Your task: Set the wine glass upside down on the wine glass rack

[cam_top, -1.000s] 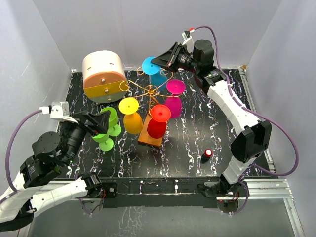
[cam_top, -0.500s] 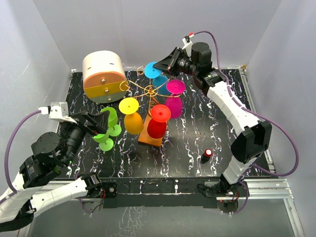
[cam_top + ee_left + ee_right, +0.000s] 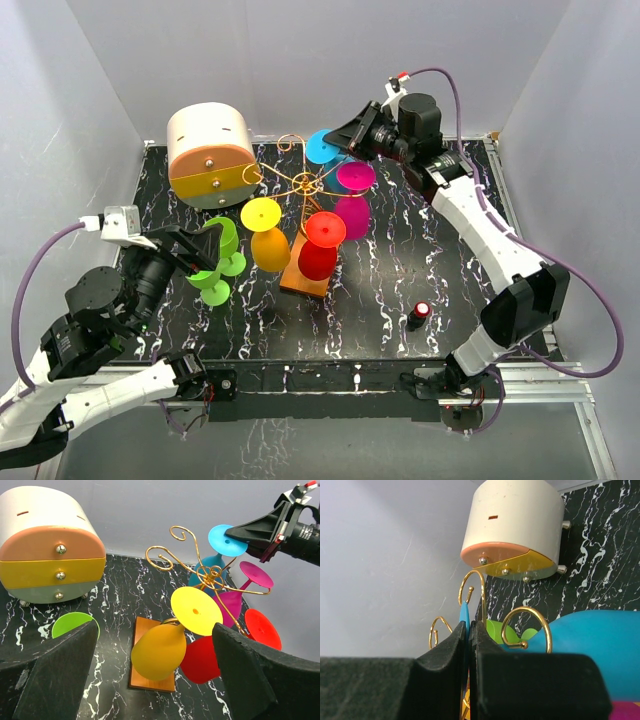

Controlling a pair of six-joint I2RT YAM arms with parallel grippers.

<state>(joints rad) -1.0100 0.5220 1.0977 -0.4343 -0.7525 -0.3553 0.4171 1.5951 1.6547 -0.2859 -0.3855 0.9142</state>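
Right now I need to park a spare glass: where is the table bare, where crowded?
Bare: the table right of the orange base, around the red-capped object, and the near strip. Crowded: the rack with its hanging glasses, the green stemware by the left fingers.

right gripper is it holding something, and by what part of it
Yes: the right gripper is shut on the blue wine glass, pinching the edge of its flat round foot.

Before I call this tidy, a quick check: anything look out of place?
The blue wine glass stands out: the right gripper is shut on its foot's rim at the far side of the wine glass rack. Green glasses sit on the table, off it.
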